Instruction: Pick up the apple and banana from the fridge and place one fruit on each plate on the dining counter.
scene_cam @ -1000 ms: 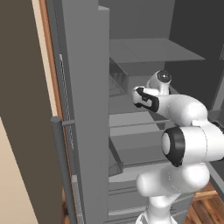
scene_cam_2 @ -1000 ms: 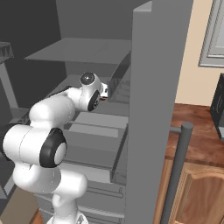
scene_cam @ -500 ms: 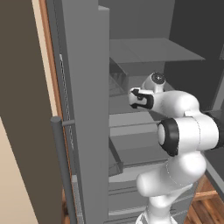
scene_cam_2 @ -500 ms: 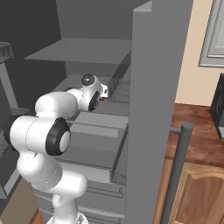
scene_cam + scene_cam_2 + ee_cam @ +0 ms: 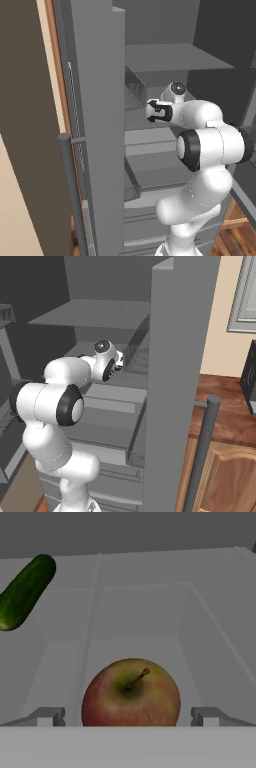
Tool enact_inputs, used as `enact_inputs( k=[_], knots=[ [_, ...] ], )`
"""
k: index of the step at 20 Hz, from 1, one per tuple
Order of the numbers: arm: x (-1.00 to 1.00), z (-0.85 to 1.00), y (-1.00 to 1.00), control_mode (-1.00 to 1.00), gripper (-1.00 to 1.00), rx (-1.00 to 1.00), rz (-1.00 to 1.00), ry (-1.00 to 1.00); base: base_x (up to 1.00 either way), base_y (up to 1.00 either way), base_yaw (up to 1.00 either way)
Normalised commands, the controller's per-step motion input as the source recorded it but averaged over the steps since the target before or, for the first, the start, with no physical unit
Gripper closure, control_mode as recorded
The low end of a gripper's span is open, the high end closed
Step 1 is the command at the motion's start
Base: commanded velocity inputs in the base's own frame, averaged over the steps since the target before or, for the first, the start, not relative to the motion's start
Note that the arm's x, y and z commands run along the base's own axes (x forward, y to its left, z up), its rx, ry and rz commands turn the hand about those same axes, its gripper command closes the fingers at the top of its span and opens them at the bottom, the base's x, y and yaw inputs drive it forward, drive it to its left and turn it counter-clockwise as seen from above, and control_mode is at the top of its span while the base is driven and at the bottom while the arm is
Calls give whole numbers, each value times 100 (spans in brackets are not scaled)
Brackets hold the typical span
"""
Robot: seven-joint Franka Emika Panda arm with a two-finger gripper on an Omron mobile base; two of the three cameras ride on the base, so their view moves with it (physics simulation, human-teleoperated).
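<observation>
- We judge the task barely begun: the apple sits in the fridge, no fruit is held, and we make out no banana or plate.
- In the hand view the apple lies at 6 o'clock, stem up, centred between our two finger tips, which stand wide apart on either side and touch nothing.
- A green cucumber lies at 10 o'clock, well apart from the apple.
- Left to do, we reckon: close on the apple, carry it out, then fetch the banana.
- The apple rests on a see-through fridge shelf, with grey bins showing beneath it.
- In the right base view the gripper reaches toward the open grey shelves; a wood-topped cabinet stands at 3 o'clock.
</observation>
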Motion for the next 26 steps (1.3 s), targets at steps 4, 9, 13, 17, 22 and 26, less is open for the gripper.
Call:
enact_inputs(
  k=[4,9,13,17,22,26],
  knots=[
    [0,-17,0,-100,-100,0,-1,5,0,0,0],
    [8,-22,0,-100,-100,0,-1,5,0,0,0],
    [13,-3,0,-100,-100,0,0,0,0,0,0],
    [4,-9,0,-100,-100,0,0,0,0,0,0],
    [5,-30,0,-100,-100,0,0,1,0,0,0],
    [13,-37,0,-100,-100,0,0,0,0,0,0]
  ],
)
